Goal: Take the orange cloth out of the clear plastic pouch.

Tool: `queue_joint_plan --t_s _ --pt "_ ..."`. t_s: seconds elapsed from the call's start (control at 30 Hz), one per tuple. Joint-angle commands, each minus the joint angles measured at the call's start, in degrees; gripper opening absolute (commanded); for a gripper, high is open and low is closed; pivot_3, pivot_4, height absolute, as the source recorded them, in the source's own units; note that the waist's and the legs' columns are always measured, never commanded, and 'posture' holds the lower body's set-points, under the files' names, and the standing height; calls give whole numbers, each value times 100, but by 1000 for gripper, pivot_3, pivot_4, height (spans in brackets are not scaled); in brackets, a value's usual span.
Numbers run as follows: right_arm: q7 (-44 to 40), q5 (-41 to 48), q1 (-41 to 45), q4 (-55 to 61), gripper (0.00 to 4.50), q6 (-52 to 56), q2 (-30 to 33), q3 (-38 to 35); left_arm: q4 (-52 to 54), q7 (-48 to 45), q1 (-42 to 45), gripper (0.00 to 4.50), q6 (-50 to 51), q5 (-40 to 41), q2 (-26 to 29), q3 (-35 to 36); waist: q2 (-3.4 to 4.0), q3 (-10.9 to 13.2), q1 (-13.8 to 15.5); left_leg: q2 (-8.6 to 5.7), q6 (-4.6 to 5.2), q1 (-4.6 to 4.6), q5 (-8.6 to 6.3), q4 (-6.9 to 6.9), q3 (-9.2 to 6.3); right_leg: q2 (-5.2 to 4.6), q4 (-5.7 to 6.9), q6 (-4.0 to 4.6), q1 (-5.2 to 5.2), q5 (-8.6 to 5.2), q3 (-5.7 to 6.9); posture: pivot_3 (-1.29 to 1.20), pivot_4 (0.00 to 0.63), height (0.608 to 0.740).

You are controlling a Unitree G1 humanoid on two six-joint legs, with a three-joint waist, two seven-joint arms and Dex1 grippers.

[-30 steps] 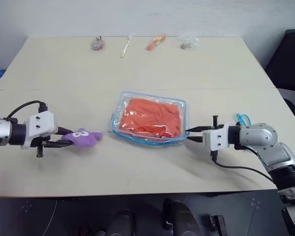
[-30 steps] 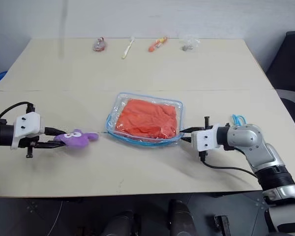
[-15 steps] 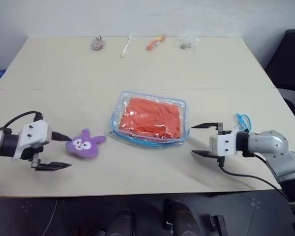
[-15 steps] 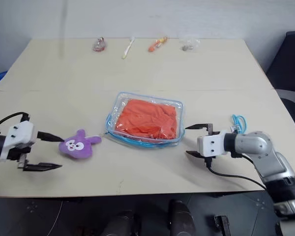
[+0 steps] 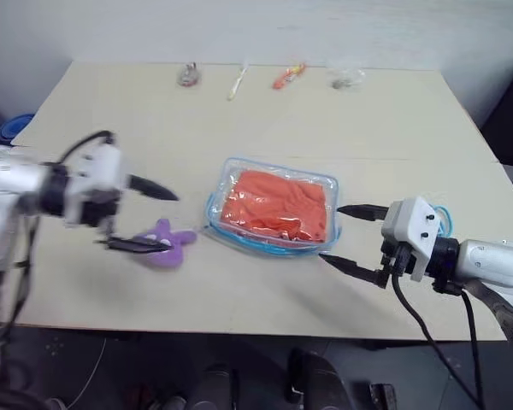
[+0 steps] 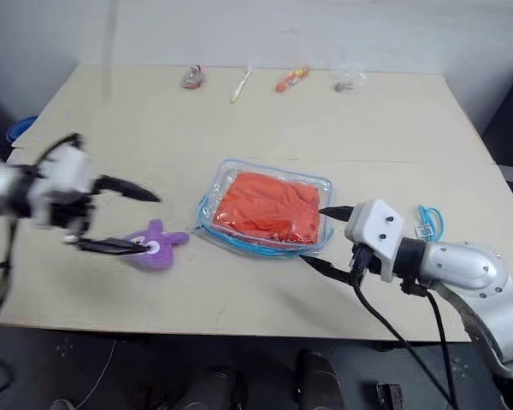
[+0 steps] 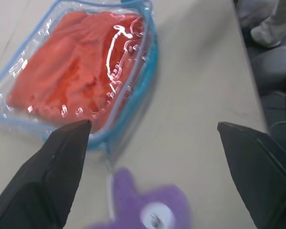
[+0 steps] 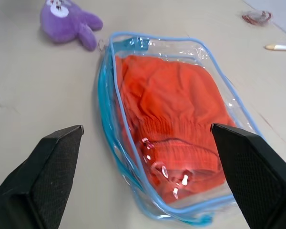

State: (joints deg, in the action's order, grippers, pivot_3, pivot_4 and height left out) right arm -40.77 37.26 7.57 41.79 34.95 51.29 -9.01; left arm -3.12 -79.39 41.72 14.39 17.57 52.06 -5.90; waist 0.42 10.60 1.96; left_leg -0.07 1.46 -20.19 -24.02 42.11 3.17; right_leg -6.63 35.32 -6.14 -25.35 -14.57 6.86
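The clear plastic pouch (image 5: pixel 215 203) with light-blue trim lies flat in the middle of the table. The wrinkled orange cloth (image 5: pixel 278 205) is inside it and shows through the plastic. My left gripper (image 5: pixel 169 222) hangs open just left of the pouch, above a purple plush toy (image 5: pixel 164 249), with nothing between its fingers. My right gripper (image 5: pixel 333 233) is open at the pouch's right edge, its fingers spread one above the other and holding nothing. The right wrist view looks along the pouch (image 8: pixel 107 100) and cloth (image 8: pixel 176 109). The left wrist view shows the cloth (image 7: pixel 86 71) past the toy (image 7: pixel 148 212).
Several small items line the table's far edge, among them a pale stick (image 5: pixel 238 81), a small orange object (image 5: pixel 289 75) and a crumpled clear wrapper (image 5: pixel 346 79). A blue cable loop (image 6: pixel 426 224) lies right of the pouch. The table's front edge runs just below both grippers.
Both grippers have opened. The left one let go of the purple toy, rose and swung right toward the pouch. The right one moved slightly in over the pouch's edge, lifted and rolled. The camera also shifted.
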Motion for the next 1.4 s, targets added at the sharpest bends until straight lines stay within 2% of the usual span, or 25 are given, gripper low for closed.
queue_joint_plan --t_s 0.03,0.17,0.3,0.6,0.83,0.93,1.23,1.37,1.4 --pt "366 594 1 566 4444 436 -48 -399 -910 261 610 4499 -1306 -907 -467 -491 -7 0 -22 -1 0 -1 0 -1 1 1 -1 -1 -1 0 0 0 150 740" --pt "671 706 -77 799 4444 685 -36 -478 -2065 353 1143 4499 -2632 -1568 -955 -897 -8 0 -81 1 0 2 0 -13 9 4 -10 -1 -4 1 -2 0 150 740" --pt "953 714 -276 989 4444 797 -88 -568 -2829 217 1541 4499 -3253 -1760 -1237 -1001 -9 0 -59 1 1 1 0 -13 9 3 -10 -2 -4 1 -1 0 150 740" --pt "1191 623 -545 1182 4444 774 -71 -572 -3427 113 1641 4499 -3849 -1906 -1519 -1066 -12 -1 -43 -1 7 -3 -2 -6 4 0 -10 -5 -3 3 0 0 150 740" --pt "973 563 -688 1266 4444 699 58 -607 -3574 169 1614 4499 -4020 -2045 -1753 -1087 -12 -2 -50 -1 8 -3 -3 -6 3 1 -10 -6 -4 3 0 0 150 740" --pt "886 518 -724 1226 4500 657 83 -646 -3641 221 1628 3904 -4054 -2072 -1817 -1056 -13 -2 -47 -1 9 -3 -3 -5 4 0 -11 -6 -3 3 -1 0 150 740" --pt "789 302 -791 1190 4500 555 12 -512 -3498 224 1576 1048 -3915 -2026 -1821 -1004 -13 -2 -45 -1 9 -3 -3 -5 3 0 -10 -6 -3 3 -1 0 150 740" --pt "720 114 -902 1189 4500 455 26 -438 -3237 128 1484 1048 -3673 -1883 -1814 -955 -13 -2 -46 -1 9 -3 -3 -6 3 0 -10 -6 -3 3 0 0 150 740" --pt "699 65 -941 1199 4500 428 24 -420 -3141 103 1447 879 -3574 -1818 -1814 -926 -13 -2 -46 -1 9 -3 -3 -6 3 0 -11 -6 -3 3 0 0 150 740"
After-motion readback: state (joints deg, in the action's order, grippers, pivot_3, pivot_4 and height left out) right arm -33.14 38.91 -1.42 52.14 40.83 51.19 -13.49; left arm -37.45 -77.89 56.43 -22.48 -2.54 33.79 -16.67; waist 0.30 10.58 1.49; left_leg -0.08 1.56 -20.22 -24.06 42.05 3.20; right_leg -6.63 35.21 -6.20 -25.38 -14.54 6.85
